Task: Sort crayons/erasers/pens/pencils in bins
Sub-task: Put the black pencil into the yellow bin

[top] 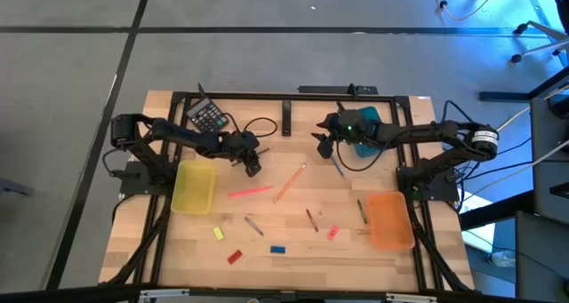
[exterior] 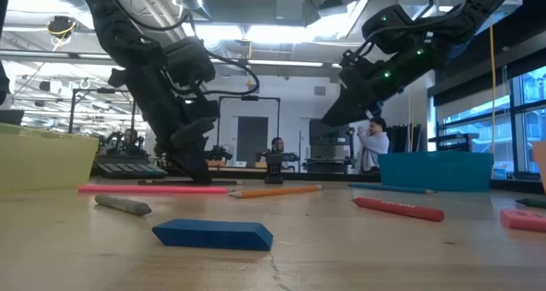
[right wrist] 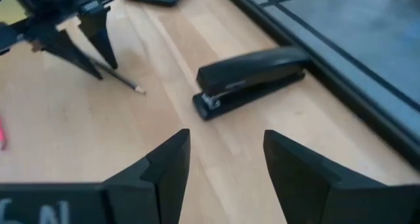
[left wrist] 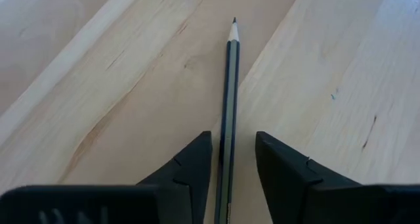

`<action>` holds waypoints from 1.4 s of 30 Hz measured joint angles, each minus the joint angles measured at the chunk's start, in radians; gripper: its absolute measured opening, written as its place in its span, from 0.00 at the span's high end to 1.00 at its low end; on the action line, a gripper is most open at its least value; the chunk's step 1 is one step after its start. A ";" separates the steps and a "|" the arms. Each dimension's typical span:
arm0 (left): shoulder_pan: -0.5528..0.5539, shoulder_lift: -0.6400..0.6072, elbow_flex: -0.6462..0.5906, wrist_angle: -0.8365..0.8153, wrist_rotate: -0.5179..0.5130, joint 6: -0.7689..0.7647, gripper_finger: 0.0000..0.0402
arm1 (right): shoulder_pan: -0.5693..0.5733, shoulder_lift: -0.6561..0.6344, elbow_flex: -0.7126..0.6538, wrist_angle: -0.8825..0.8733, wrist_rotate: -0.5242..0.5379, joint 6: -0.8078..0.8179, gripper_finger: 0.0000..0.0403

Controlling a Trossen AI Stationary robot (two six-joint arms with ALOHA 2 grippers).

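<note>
Okay, status from my end:

Progress: early, I judge — yellow bin (top: 195, 186) and orange bin (top: 390, 219) look empty from above, teal bin (top: 364, 123) is mostly hidden under the right arm, so its contents I can't tell.

Left gripper (left wrist: 231, 178): down at the table between the yellow bin and the stapler (right wrist: 252, 79), fingers straddling a dark pencil (left wrist: 229, 106) — narrow gaps each side, not clamped on it as far as I can see.

Right gripper (right wrist: 225, 165): hanging above the table near the teal bin, fingers spread, nothing between them.

Left to sort: pink stick (top: 250, 192), orange pencil (top: 290, 182), red crayon (exterior: 399, 208), grey stick (exterior: 123, 205), a blue one and a green one by the right side.

Erasers: yellow eraser (top: 218, 234), red eraser (top: 235, 256), blue eraser (exterior: 213, 234), pink eraser (top: 333, 233) — all loose on the near half of the table (top: 293, 241), none binned.

Materials: pale wood-grain tabletop; pencil slim and sharpened to a point; blue eraser a chunky matte block with slanted ends; bins are plastic, yellow and orange see-through, teal solid.

Off-task: black calculator (top: 207, 115) at the back.
</note>
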 joint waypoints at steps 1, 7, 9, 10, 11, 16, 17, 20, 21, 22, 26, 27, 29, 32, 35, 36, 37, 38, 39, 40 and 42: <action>-0.006 0.000 -0.001 0.000 -0.009 -0.010 0.74 | 0.007 0.000 -0.007 -0.001 0.000 0.007 0.51; -0.044 0.002 -0.002 -0.004 -0.079 -0.067 0.84 | 0.063 0.000 -0.040 -0.002 0.000 0.030 0.51; -0.055 0.002 -0.003 -0.005 -0.096 -0.078 0.87 | 0.085 0.000 -0.049 -0.001 0.000 0.030 0.51; -0.060 0.003 -0.003 -0.006 -0.102 -0.086 0.89 | 0.096 0.000 -0.051 -0.002 0.000 0.030 0.51; -0.065 0.003 -0.003 -0.006 -0.106 -0.091 0.90 | 0.107 0.000 -0.053 -0.002 0.000 0.030 0.51; -0.073 0.002 -0.003 -0.007 -0.111 -0.098 0.97 | 0.154 0.000 -0.063 0.001 0.016 0.052 0.51; -0.073 0.000 -0.003 -0.008 -0.113 -0.099 0.98 | 0.162 0.000 -0.065 0.000 0.019 0.053 0.51; -0.074 -0.020 -0.005 -0.012 -0.121 -0.123 0.99 | 0.187 0.000 -0.067 -0.002 0.019 0.057 0.51; -0.075 -0.032 -0.005 -0.020 -0.120 -0.128 0.99 | 0.197 0.000 -0.067 -0.005 0.019 0.060 0.51; -0.075 -0.050 -0.003 -0.040 -0.114 -0.139 0.99 | 0.206 0.000 -0.067 -0.007 0.019 0.064 0.51; -0.093 -0.124 0.066 -0.239 -0.111 -0.198 0.99 | 0.238 0.000 -0.067 -0.007 0.044 0.076 0.51; -0.101 -0.146 0.098 -0.310 -0.116 -0.215 0.99 | 0.244 0.000 -0.067 -0.007 0.058 0.075 0.51; -0.119 -0.177 0.166 -0.488 -0.129 -0.266 0.99 | 0.254 0.000 -0.067 -0.007 0.087 0.075 0.51; -0.170 -0.206 0.273 -0.755 -0.156 -0.361 0.99 | 0.260 0.000 -0.067 -0.007 0.113 0.076 0.51; -0.241 -0.232 0.377 -1.006 -0.170 -0.488 0.99 | 0.261 0.000 -0.067 -0.007 0.113 0.079 0.51; -0.269 -0.236 0.405 -1.094 -0.176 -0.544 1.00 | 0.261 0.000 -0.067 -0.007 0.113 0.080 0.51; -0.302 -0.243 0.427 -1.164 -0.186 -0.605 1.00 | 0.261 0.000 -0.067 -0.009 0.113 0.082 0.51; -0.337 -0.250 0.448 -1.221 -0.197 -0.665 0.99 | 0.261 0.000 -0.067 -0.011 0.113 0.082 0.51; -0.373 -0.259 0.461 -1.268 -0.210 -0.726 0.99 | 0.262 0.000 -0.067 -0.012 0.113 0.082 0.51; -0.407 -0.267 0.471 -1.308 -0.220 -0.786 0.99 | 0.262 0.000 -0.067 -0.011 0.113 0.082 0.51; -0.475 -0.281 0.472 -1.365 -0.236 -0.894 0.98 | 0.263 0.000 -0.067 -0.011 0.113 0.082 0.51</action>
